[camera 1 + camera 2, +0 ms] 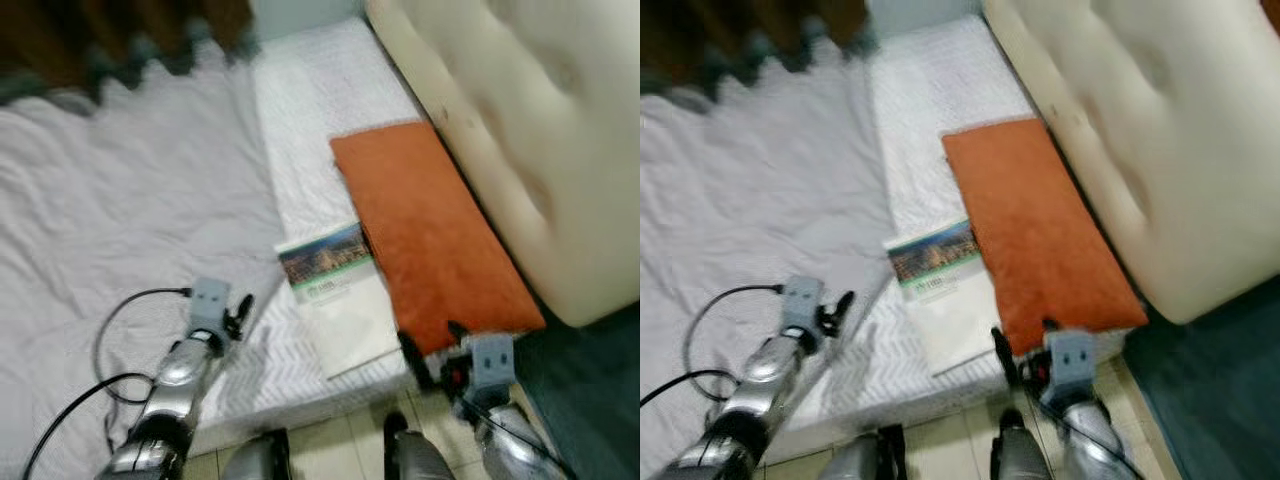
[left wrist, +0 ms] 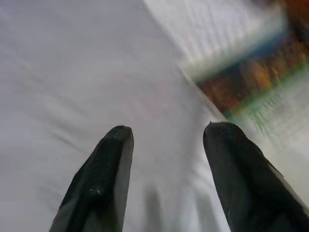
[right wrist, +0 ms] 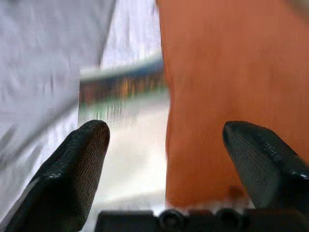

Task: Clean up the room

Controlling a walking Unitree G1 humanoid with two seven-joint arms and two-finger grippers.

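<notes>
A booklet (image 1: 335,290) lies on the bed (image 1: 310,110) just left of an orange cushion (image 1: 425,225). The left gripper (image 1: 240,312) hovers over the grey sheet (image 1: 120,200), fingers parted; the right gripper (image 1: 435,355), fingers wide, hangs at the cushion's near edge.

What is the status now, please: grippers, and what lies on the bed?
Left gripper open over the grey sheet. Right gripper open at the near end of the orange cushion. Booklet lies beside the cushion, untouched.
</notes>
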